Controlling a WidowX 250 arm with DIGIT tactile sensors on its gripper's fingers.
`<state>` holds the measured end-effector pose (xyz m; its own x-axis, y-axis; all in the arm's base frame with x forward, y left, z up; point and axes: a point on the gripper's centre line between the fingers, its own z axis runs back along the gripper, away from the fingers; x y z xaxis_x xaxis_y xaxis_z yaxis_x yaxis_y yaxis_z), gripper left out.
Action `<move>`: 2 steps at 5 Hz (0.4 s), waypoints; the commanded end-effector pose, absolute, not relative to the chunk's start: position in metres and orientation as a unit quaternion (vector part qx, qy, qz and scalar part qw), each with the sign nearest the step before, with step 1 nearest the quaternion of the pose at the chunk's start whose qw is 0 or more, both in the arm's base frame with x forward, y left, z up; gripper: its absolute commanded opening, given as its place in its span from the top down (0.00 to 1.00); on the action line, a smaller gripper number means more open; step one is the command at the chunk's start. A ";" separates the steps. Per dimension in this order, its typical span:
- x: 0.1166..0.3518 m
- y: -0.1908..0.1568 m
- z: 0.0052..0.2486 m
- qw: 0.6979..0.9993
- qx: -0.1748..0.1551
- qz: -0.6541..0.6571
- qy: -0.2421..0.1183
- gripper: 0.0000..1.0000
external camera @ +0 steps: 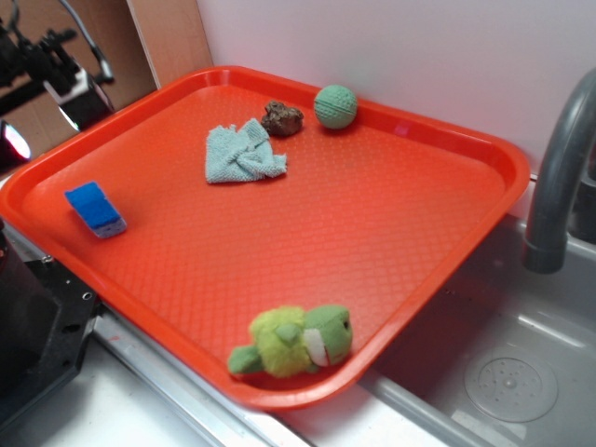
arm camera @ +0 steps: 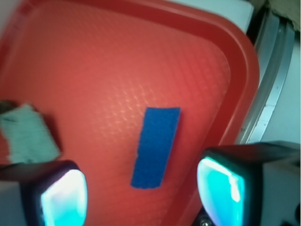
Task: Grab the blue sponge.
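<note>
The sponge point(arm camera: 156, 147) lies flat on the tray point(arm camera: 117, 70), centre of the wrist view, just above and between the pads point(arm camera: 63, 197) of the open, empty hand point(arm camera: 141, 197). Its long axis runs nearly up-down in frame, tilted slightly right, so the pads would likely close across its narrow width.

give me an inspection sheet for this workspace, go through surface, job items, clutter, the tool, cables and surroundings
Surface: orange tray, textured, lying flat beside a sink.
Job's things: blue sponge near the tray's left rim, alone, untouched.
Clutter: pale teal rag, crumpled; brown lump; green ball; green plush toy at the near rim.
Grippers: tool open, above the sponge in the wrist view, fingers either side, no contact.
Cables: dark cable at upper left.
Surroundings: grey faucet, white wall.
</note>
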<state>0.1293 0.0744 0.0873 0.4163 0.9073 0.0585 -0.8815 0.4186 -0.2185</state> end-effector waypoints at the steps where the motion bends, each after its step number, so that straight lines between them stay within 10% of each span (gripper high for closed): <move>1: 0.125 0.084 0.056 0.848 -0.063 0.526 -0.026 0.00; 2: 0.132 0.088 0.046 0.876 -0.145 0.460 -0.001 0.00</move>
<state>0.1386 0.0820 0.0391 0.5857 0.7940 -0.1629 -0.8043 0.5444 -0.2383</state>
